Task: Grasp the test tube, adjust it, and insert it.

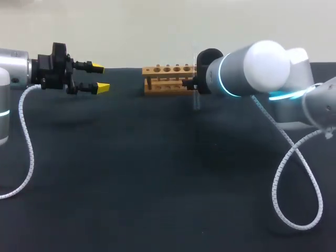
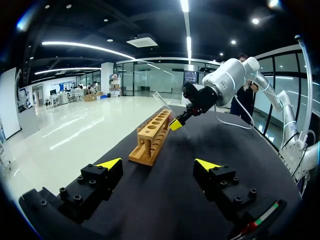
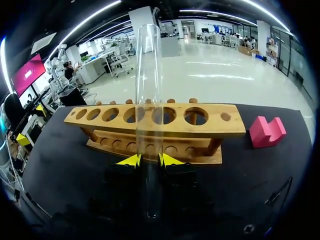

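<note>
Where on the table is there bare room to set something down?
The widest bare patch is the table in front of the wooden rack, between the coiled cables. A smaller one lies below the left tool. Close to the rack it is crowded: the right tool holds the test tube there, and a pink block lies by one end.

Black table [image 1: 157, 184], pale floor [image 1: 157, 31] behind
</note>
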`<action>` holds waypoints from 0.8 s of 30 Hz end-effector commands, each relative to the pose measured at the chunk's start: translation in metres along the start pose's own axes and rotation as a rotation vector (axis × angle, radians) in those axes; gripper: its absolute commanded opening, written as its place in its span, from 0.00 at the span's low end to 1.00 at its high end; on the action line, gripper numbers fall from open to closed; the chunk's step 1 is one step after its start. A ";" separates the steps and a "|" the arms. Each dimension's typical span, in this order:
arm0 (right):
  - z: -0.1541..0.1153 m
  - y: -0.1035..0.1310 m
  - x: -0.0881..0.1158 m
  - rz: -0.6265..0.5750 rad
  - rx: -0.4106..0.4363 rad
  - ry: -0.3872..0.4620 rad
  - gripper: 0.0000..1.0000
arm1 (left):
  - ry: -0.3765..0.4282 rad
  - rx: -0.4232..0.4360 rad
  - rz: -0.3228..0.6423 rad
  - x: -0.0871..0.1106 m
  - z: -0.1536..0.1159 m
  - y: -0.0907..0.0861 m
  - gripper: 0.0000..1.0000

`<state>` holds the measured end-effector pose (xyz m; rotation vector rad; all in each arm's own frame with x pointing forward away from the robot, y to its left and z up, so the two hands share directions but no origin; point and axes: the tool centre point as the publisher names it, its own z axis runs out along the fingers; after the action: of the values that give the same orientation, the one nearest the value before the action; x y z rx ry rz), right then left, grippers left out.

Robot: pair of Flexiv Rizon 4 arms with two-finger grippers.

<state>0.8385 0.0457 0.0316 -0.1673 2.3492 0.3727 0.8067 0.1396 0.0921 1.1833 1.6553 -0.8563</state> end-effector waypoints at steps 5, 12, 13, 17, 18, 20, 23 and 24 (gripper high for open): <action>0.003 -0.001 -0.001 0.001 -0.003 0.054 0.00 | -0.005 -0.002 0.003 0.001 0.000 -0.001 1.00; -0.003 -0.001 0.000 0.009 0.000 0.036 0.00 | -0.005 -0.002 0.003 0.001 0.000 -0.001 1.00; -0.005 -0.001 0.000 0.010 0.004 0.029 0.00 | -0.005 -0.002 0.003 0.001 0.000 -0.001 1.00; -0.015 -0.001 0.002 0.028 0.013 0.008 0.00 | -0.005 -0.002 0.003 0.001 0.000 -0.001 1.00; -0.018 0.000 0.002 0.032 0.015 0.004 0.00 | -0.005 -0.002 0.003 0.001 0.000 -0.001 1.00; -0.025 0.000 0.003 0.043 0.021 -0.008 0.00 | -0.005 -0.002 0.003 0.001 0.000 -0.001 1.00; -0.036 0.001 0.004 0.053 0.029 -0.029 0.00 | -0.005 -0.002 0.003 0.001 0.000 -0.001 1.00; -0.040 0.000 0.004 0.057 0.034 -0.039 0.00 | -0.005 -0.002 0.003 0.001 0.000 -0.001 1.00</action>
<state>0.8294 0.0402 0.0476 -0.0992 2.3713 0.3757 0.8067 0.1396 0.0921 1.1833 1.6553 -0.8563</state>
